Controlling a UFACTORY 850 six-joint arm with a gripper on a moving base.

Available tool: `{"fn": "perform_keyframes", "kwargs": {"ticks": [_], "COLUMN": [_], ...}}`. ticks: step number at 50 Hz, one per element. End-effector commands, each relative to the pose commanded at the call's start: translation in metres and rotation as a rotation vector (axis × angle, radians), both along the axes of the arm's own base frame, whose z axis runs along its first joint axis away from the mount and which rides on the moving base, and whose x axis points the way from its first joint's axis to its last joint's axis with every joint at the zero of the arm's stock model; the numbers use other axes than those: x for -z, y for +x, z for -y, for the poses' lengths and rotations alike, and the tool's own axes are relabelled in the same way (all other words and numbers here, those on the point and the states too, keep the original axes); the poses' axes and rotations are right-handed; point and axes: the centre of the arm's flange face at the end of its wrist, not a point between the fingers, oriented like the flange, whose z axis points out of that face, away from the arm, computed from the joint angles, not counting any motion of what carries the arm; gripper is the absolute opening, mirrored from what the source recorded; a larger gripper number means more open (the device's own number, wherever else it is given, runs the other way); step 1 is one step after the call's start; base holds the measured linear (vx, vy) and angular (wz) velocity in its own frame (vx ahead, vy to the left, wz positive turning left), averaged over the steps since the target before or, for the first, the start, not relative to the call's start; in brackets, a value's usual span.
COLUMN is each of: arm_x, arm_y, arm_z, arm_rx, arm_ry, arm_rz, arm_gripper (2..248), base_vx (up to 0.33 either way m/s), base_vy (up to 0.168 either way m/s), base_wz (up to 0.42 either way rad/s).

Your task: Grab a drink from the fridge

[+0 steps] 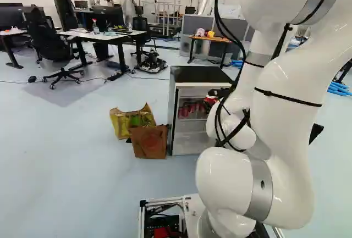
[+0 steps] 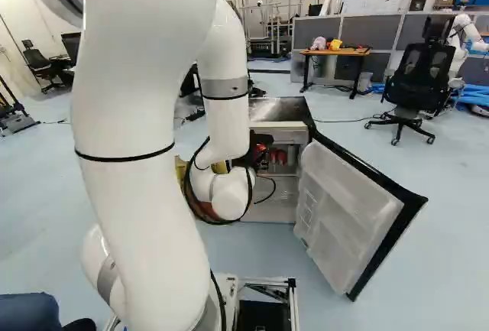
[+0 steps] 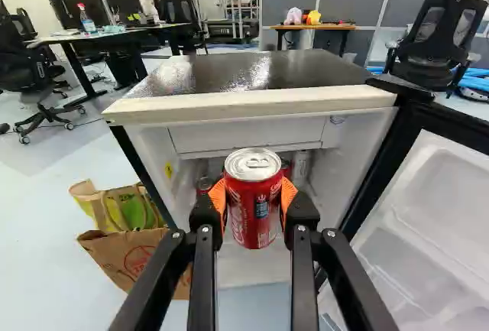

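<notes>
In the left base view my gripper point(image 1: 219, 93) stands in front of the fridge's upper part, partly hidden by the arm. In the wrist view the gripper point(image 3: 254, 207) is shut on a red drink can point(image 3: 253, 220), with an orange pad against each side. The can is upright, its silver lid showing, in front of the fridge point(image 3: 252, 102) and below the level of its top. The fridge door point(image 2: 348, 209) stands wide open. More red cans point(image 1: 190, 109) are on a shelf inside, largely hidden behind the held can in the wrist view.
A brown paper bag point(image 1: 149, 142) and a yellow-green bag point(image 1: 121, 123) stand on the floor beside the fridge. The open door juts toward the base at the right. Desks, an office chair point(image 2: 416, 79) and another robot point(image 2: 464, 37) are farther back.
</notes>
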Motion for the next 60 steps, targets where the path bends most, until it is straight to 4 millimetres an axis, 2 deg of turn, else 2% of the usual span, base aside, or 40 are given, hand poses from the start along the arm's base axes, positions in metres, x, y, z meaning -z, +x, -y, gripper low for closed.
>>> {"fn": "perform_keyframes", "kwargs": {"ticks": [60], "arm_x": [-0.040], "arm_y": [0.019], "arm_z": [0.001], "arm_rx": [-0.026], "arm_ry": [-0.058], "arm_rz": [-0.023], "arm_gripper": [92], "base_vx": [0.000], "base_vy": [0.000], "base_wz": [0.000]}}
